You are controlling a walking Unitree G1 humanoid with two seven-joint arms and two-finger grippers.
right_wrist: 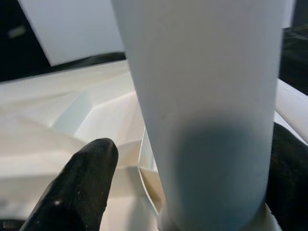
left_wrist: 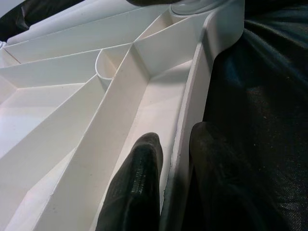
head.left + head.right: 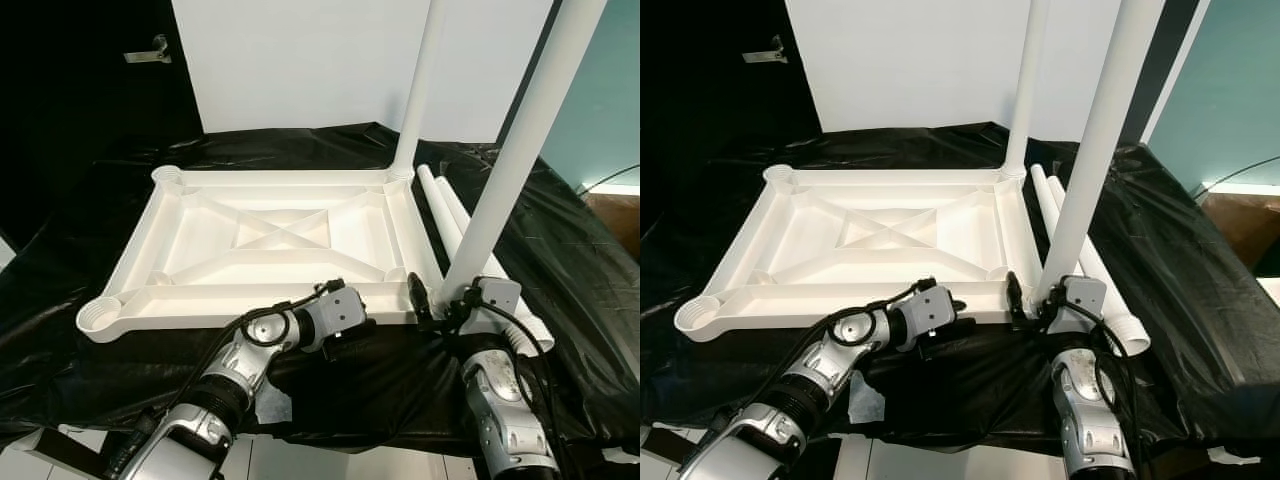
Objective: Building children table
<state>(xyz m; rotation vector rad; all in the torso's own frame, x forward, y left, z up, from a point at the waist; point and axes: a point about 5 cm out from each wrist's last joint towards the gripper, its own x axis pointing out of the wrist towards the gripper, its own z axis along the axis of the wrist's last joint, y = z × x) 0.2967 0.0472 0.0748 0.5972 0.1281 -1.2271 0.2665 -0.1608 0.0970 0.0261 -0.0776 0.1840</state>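
Fingers of our right gripper (image 3: 440, 308) stand open around the leg (image 3: 505, 175), left gripper (image 2: 168, 163) pinches the tabletop (image 3: 270, 235) rim, so we'd twist it in dead vertical.

The upturned tabletop (image 3: 270, 240) fills most of the black-covered table (image 3: 90, 350). Two upright legs (image 3: 520, 140) block its right side, with two loose legs (image 3: 450, 215) lying just beside that edge. The left corner sockets (image 3: 100, 318) stand open, with bare cover around them. The left hand (image 3: 345, 345) pinches the near rim; the right hand (image 3: 440, 305) is open around the near upright leg.

White tabletop (image 3: 270, 240), white legs (image 3: 520, 150), black sheet (image 3: 560, 250); the wall (image 3: 610, 110) at the right looks teal.
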